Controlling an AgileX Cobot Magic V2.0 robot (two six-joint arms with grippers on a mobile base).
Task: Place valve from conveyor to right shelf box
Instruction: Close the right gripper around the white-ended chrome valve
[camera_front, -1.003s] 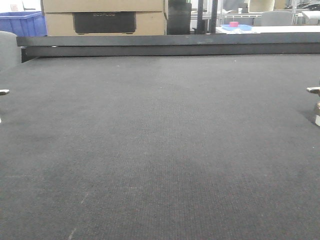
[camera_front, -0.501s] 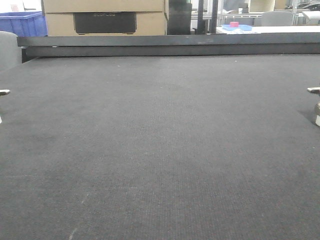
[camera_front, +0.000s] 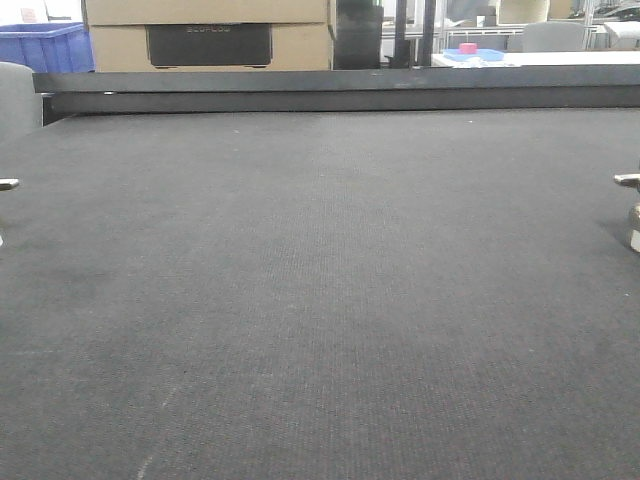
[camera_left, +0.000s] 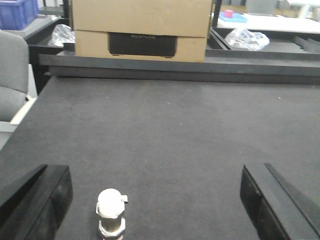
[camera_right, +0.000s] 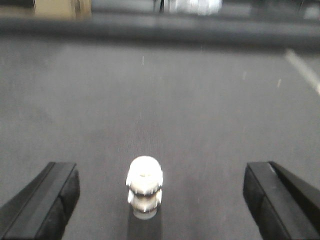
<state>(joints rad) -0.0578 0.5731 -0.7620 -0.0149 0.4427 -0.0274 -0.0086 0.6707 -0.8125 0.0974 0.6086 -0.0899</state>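
Observation:
The conveyor is a wide dark grey woven belt with a black rail along its far edge. A small silver-white valve stands upright on the belt between the open fingers of my left gripper, nearer the left finger. A second valve stands roughly midway in my open right gripper, touching neither finger. In the front view only slivers of metal show, a valve at the left edge and a valve at the right edge. The right shelf box is out of view.
Beyond the rail stands a large cardboard box with a dark cut-out. A blue crate is at the back left and a grey chair beside the belt's left edge. A white table with a pink item lies back right.

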